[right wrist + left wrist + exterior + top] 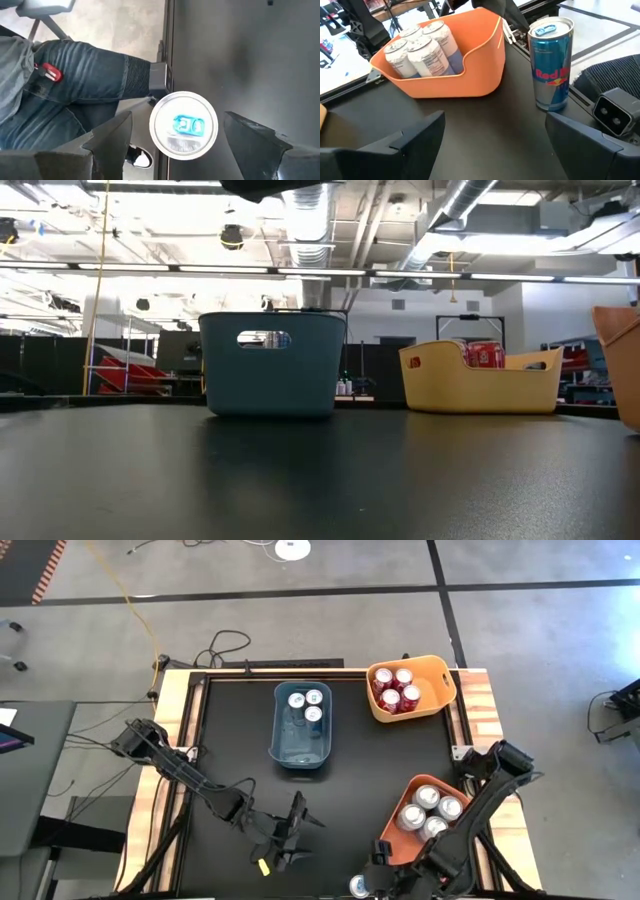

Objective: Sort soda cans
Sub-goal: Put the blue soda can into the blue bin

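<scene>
One blue soda can (pixel 551 62) stands upright on the black table near its front edge (pixel 360 887). My right gripper (pixel 177 122) hangs above it, pointing down and open, one finger on either side of the can's silver top (pixel 184 125), apart from it. My left gripper (pixel 300 835) is open and empty near the table's front left, facing the can, with its fingers low in its wrist view (pixel 492 145). Three blue cans (pixel 305 705) stand in the blue bin (pixel 300 750). Red cans (pixel 397 688) fill the yellow bin (pixel 440 675). Silver cans (pixel 422 50) stand in the orange bin (pixel 465 82).
The orange bin (pixel 415 785) stands at the front right, close to the lone can. The blue bin (pixel 270 365) and yellow bin (pixel 480 385) stand at the table's far side. A person's legs in jeans (pixel 65 75) are just beyond the table's front edge.
</scene>
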